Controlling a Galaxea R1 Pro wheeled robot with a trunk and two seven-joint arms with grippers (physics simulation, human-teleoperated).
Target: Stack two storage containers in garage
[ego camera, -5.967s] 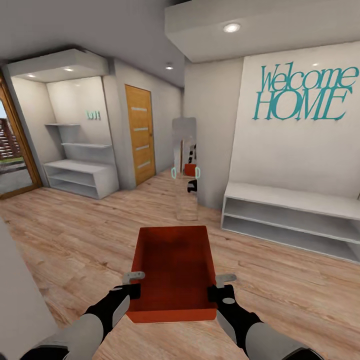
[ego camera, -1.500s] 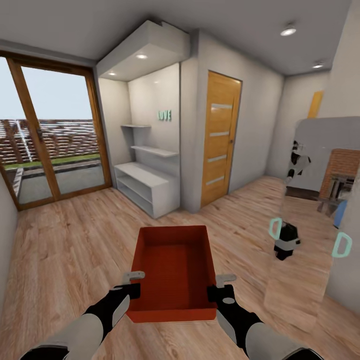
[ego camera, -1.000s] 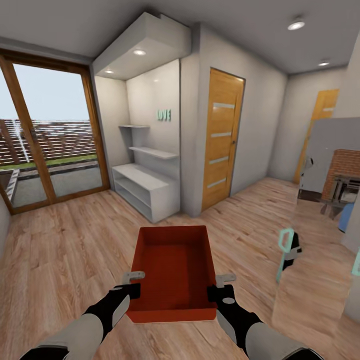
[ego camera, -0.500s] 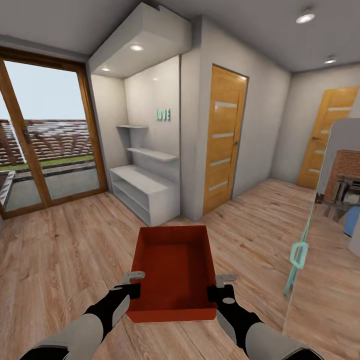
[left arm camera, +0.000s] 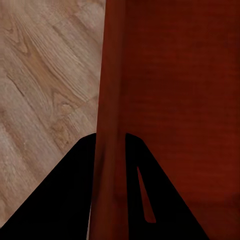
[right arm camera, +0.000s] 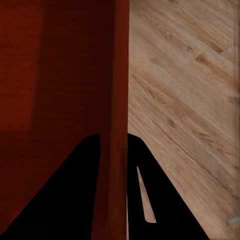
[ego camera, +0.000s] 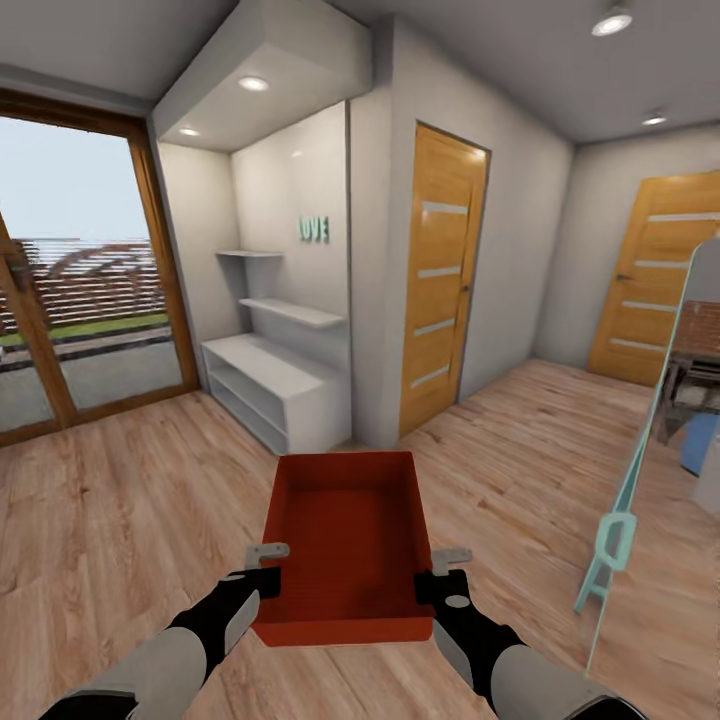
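Both forearms are light grey with black wrist sections; left gripper point(ego camera: 268, 568) and right gripper point(ego camera: 440, 572) carry black fingers, seemingly flat.

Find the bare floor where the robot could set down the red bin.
Bare wood floor lies between the glass door and the white shelf unit, and ahead toward the two orange doors. It is tighter beside the leaning mirror.
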